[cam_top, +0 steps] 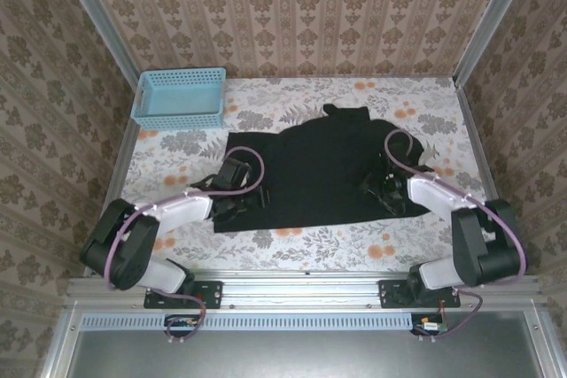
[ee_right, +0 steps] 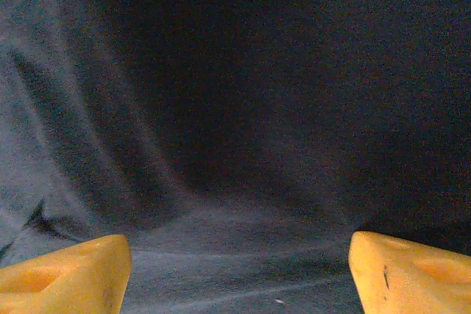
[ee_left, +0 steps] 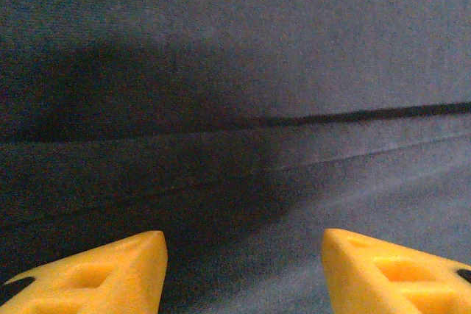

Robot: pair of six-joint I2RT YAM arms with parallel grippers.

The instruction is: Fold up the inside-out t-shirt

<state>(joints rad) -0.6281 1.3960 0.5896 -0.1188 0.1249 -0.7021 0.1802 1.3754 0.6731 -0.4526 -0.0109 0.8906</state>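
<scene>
The left claw (ee_left: 243, 237) is hanging released in its wrist view, yellow fingers (ee_left: 110, 273) standing apart just above a stitched seam of the t-shirt (ee_left: 243, 71), gripping nothing. In the right wrist view the right claw (ee_right: 239, 240) is also standing released, fingers (ee_right: 66, 277) spread wide over rumpled dark cloth.

If either claw pinches a single layer, or the two close unevenly, the soft fabric is likely to drag askew and bunch instead of folding flat.

From above, the t-shirt is lying spread across the middle of the table (cam_top: 301, 241), with the claws over its near-left and near-right corners. A flowered cover is dressing the table, a blue basket (cam_top: 180, 99) is sitting at the far-left corner, and patterned wallpaper (cam_top: 292, 6) is lining the booth.
</scene>
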